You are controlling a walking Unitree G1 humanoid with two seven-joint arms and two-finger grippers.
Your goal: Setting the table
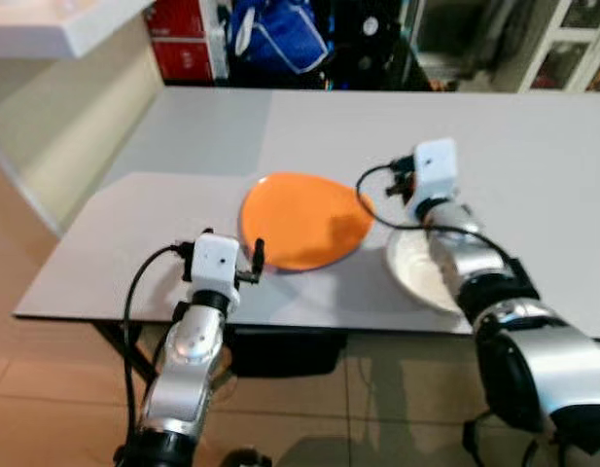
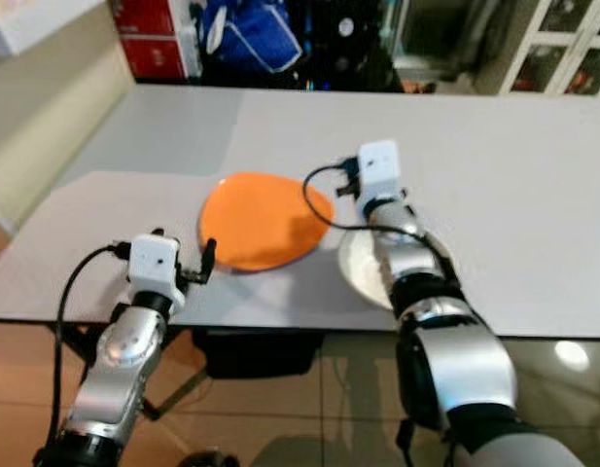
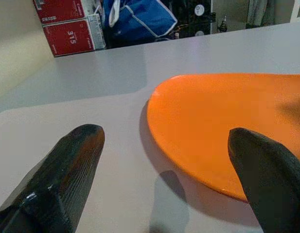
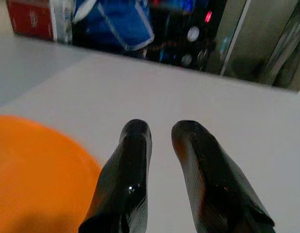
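An orange plate (image 1: 304, 219) lies flat on the grey table (image 1: 533, 175), close to the front edge. My left gripper (image 1: 222, 247) hovers at that front edge just left of the plate, open, its black fingers (image 3: 74, 160) spread wide with the plate's rim (image 3: 198, 141) between them and nothing held. A white dish (image 1: 416, 268) sits to the right of the orange plate, partly hidden under my right arm. My right gripper (image 1: 399, 180) is above the table by the plate's right rim, and its fingertips (image 4: 135, 133) are nearly together on nothing.
Red boxes (image 1: 183, 34), a blue bag (image 1: 275, 34) and dark clutter stand behind the table's far edge. A white counter (image 1: 66, 24) juts in at the far left, and a white cabinet (image 1: 572, 44) stands at the far right. Tiled floor lies below the front edge.
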